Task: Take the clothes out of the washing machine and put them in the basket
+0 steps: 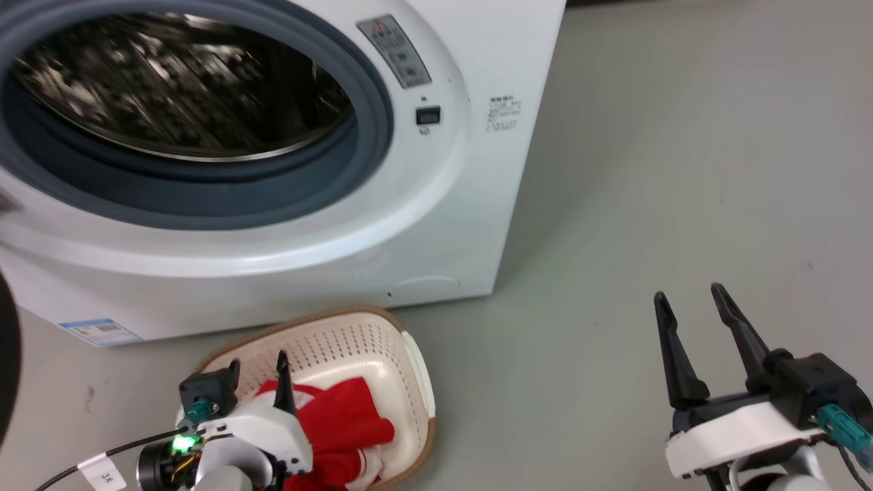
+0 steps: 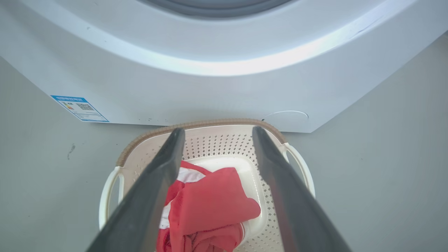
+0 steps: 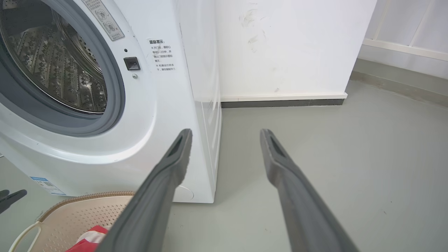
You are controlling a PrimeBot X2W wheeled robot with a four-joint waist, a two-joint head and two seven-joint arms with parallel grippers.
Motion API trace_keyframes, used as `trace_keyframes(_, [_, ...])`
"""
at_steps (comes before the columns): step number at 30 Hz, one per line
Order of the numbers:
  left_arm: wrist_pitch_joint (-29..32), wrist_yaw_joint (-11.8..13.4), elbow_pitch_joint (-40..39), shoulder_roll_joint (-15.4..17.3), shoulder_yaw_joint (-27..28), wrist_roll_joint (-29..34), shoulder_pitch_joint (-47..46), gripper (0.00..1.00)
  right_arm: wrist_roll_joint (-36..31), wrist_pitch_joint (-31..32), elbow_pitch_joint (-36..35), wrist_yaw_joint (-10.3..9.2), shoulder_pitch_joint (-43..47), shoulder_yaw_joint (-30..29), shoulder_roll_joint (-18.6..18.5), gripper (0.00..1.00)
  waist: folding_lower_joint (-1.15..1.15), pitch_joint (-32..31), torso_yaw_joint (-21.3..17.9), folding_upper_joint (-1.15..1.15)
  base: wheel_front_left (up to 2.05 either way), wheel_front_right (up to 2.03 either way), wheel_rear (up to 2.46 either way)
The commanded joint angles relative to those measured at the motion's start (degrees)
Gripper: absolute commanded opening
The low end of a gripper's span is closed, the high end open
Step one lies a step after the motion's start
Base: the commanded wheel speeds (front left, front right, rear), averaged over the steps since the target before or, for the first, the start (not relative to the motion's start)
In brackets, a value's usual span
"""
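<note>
The white washing machine stands with its porthole uncovered, and the part of the steel drum that I see holds no cloth. On the floor in front sits the cream basket with red and white clothes piled inside. My left gripper hangs open just above the basket, nothing between its fingers. From the left wrist the clothes lie below the spread fingers inside the basket. My right gripper is open over bare floor to the right; the right wrist view shows the machine and basket.
Grey floor stretches to the right of the machine. A white wall with a dark skirting strip stands behind it. A dark curved edge, probably the door, shows at the far left. A blue label sits low on the machine's front.
</note>
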Motion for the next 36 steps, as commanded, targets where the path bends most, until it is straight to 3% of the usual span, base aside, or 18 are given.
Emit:
trace_keyframes(1, [-0.1,0.3,-2.8,-0.5,-0.3,0.7,1.4,1.0,-0.3,0.4,-0.6,-0.02,1.0,-0.5,0.0,1.0,0.01,-3.0,1.8,0.0,0.0,0.0,0.0])
trace_keyframes(11, [-0.1,1.7,-27.9,-1.2,-2.5,4.2,9.0,1.0,-1.6,2.2,-4.3,-0.02,5.3,-3.2,0.0,1.0,0.01,-8.1,4.5,0.0,0.0,0.0,0.0])
trace_keyframes(17, [-0.1,2.1,-37.9,-0.4,-4.2,8.1,12.9,1.0,-2.1,3.3,-6.0,-0.03,7.4,-3.8,0.0,1.0,0.01,-10.9,5.9,0.0,0.0,0.0,0.0])
trace_keyframes(27, [0.3,2.9,-44.3,0.4,-5.3,9.1,21.7,1.0,-3.1,4.8,-8.6,-0.02,11.2,-4.7,0.0,1.0,0.01,-14.3,7.7,0.0,0.0,0.0,0.0])
trace_keyframes(36, [1.0,3.8,-45.0,0.0,-5.5,7.6,24.2,1.0,-3.2,5.3,-9.7,-0.02,12.5,-4.5,0.0,1.0,0.01,-15.1,8.2,0.0,0.0,0.0,0.0])
